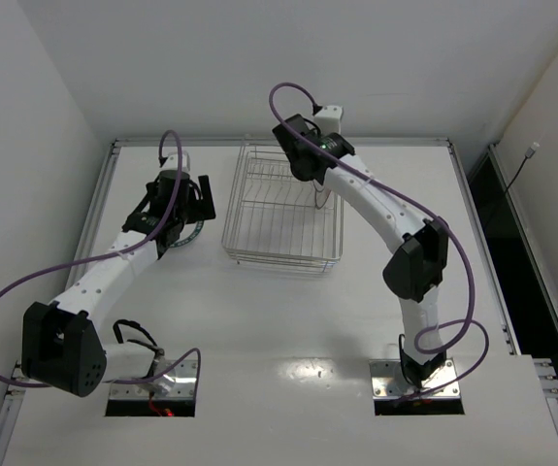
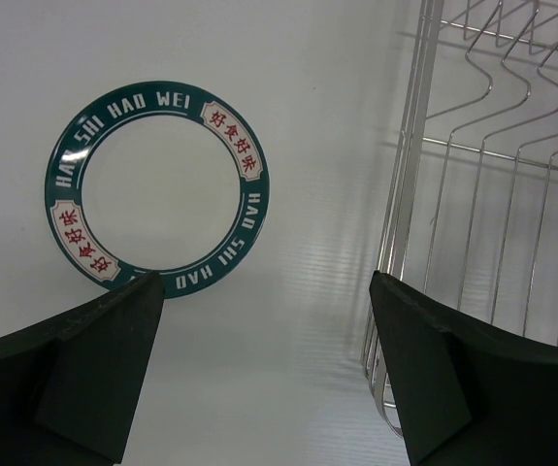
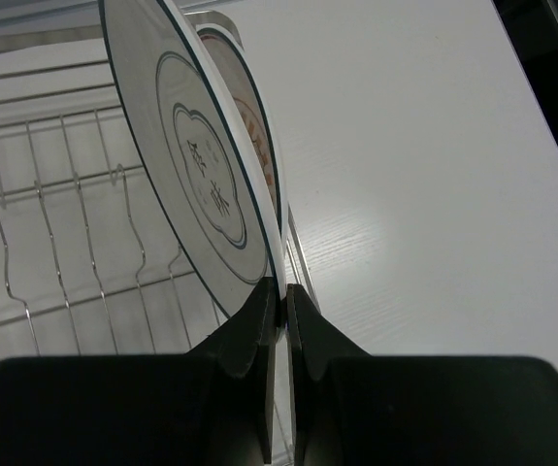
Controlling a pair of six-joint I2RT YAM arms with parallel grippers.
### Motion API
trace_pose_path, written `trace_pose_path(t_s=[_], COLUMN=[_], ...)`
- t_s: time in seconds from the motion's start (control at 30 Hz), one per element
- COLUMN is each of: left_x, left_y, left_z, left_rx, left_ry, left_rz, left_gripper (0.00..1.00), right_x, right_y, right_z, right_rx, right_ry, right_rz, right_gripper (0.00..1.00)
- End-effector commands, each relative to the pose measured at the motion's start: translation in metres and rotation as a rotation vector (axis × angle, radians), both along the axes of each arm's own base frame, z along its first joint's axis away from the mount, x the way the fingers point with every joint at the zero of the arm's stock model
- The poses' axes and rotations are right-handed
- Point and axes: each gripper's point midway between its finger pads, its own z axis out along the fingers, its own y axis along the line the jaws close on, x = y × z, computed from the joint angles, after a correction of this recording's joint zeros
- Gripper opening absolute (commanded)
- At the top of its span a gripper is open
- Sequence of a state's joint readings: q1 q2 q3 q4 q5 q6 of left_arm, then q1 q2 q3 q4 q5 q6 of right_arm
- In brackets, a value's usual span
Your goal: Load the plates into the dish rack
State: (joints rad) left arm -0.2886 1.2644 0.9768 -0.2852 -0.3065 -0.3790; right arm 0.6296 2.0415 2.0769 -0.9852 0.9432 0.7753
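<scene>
The teal-rimmed plate (image 2: 152, 97) lies flat on the table left of the dish rack (image 2: 492, 194); a bit of its rim shows under the left arm in the top view (image 1: 190, 236). My left gripper (image 2: 264, 282) is open and empty, hovering above the table between that plate and the rack. My right gripper (image 3: 283, 286) is shut on the rim of the dark-ringed plate (image 3: 201, 165), held upright on edge over the right side of the rack (image 1: 283, 209). The orange-centred plate (image 3: 256, 126) stands just behind it. My right gripper (image 1: 310, 165) is over the rack's far right.
Upright wire tines (image 3: 65, 214) fill the rack to the left of the held plate. White walls close the table on the left and at the back. A dark gap (image 1: 511, 233) runs along the table's right edge.
</scene>
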Motion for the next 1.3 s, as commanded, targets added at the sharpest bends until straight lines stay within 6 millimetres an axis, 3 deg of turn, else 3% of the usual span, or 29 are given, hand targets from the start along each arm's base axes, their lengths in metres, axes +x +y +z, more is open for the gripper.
trace_pose_path(t_s=[0.0,0.4,0.47,0.73,0.9,1.0,1.03,1.07,1.1,1.17,1.2,1.23,1.27], left_x=[0.008,0.008,0.008,0.010,0.012,0.011,0.015,0.015,0.014,0.017,0.014,0.018,0.018], left_y=[-0.006,-0.006,-0.008,-0.008,-0.007,-0.001,-0.002,0.001,0.004,0.006,0.011,0.011,0.011], left_z=[0.015,0.012,0.012,0.005,-0.001,-0.024,-0.023,-0.028,-0.043,-0.050,-0.059,-0.064,-0.066], left_rx=[-0.023,-0.020,-0.025,-0.020,-0.006,0.039,0.042,0.058,0.085,0.096,0.123,0.134,0.139], left_ry=[-0.040,-0.031,-0.030,-0.012,0.009,0.092,0.101,0.123,0.178,0.211,0.244,0.257,0.270], left_rz=[-0.006,-0.006,-0.014,-0.014,-0.002,0.024,0.024,0.036,0.046,0.074,0.091,0.098,0.098], left_gripper=[0.85,0.85,0.85,0.85,0.85,0.86,0.86,0.86,0.88,0.88,0.88,0.88,0.88], right_x=[0.010,0.020,0.021,0.031,0.027,0.020,0.019,0.015,0.011,0.004,-0.003,-0.003,-0.012], right_y=[-0.010,-0.017,-0.020,0.002,0.011,0.014,0.015,0.019,0.022,0.028,0.031,0.036,0.038], right_z=[0.008,-0.029,-0.043,-0.090,-0.110,-0.108,-0.103,-0.092,-0.084,-0.071,-0.044,-0.030,-0.029], right_rx=[0.004,-0.025,-0.033,0.030,0.075,0.104,0.111,0.125,0.132,0.150,0.174,0.209,0.212], right_ry=[-0.067,0.004,0.030,0.130,0.170,0.178,0.173,0.157,0.146,0.124,0.079,0.036,0.039], right_rz=[-0.064,-0.081,-0.084,-0.009,0.028,0.058,0.070,0.096,0.107,0.148,0.187,0.218,0.251], right_gripper=[0.00,0.00,0.00,0.00,0.00,0.14,0.19,0.29,0.33,0.42,0.45,0.48,0.55])
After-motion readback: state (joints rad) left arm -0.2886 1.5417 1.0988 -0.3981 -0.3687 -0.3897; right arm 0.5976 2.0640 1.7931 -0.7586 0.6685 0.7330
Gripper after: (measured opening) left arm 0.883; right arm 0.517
